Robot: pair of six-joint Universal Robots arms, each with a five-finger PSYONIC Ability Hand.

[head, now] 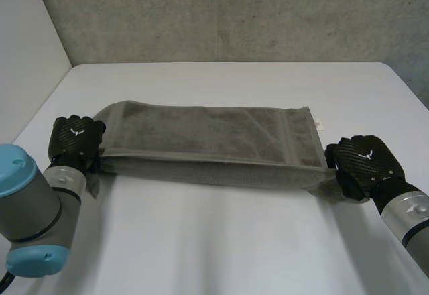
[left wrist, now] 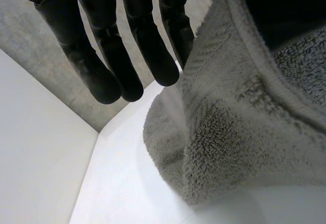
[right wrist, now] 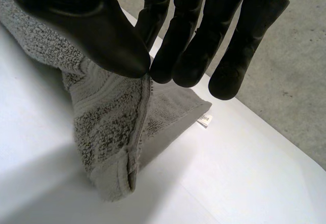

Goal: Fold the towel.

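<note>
Two-handed hold on a long grey terry-cloth towel [head: 214, 141], stretched crosswise over the white table [head: 234, 241]. Already doubled lengthwise, to judge by the layered near edge.

Left hand [head: 75, 137] at the towel's left end, near corner. Seen from its wrist: fingers [left wrist: 147, 56] straight, cloth rising beside the last of them and passing under a dark shape, probably the thumb. Judged a pinch, though not plainly seen.

Right hand [head: 365, 164] at the right end, near corner. Thumb [right wrist: 97, 35] and fingertips closed on the hemmed edge, cloth hanging from that pinch down to the table. Small white label [right wrist: 204, 120] at the far right corner, flat on the table.

Held by both ends presumably to keep the strip taut and square, free of wrinkles for the next fold. Near edge seemingly lifted a little, far edge resting on the table.

Likely next: carrying one end over onto the other. Risk of layers sliding apart with only the top layer caught.
</note>
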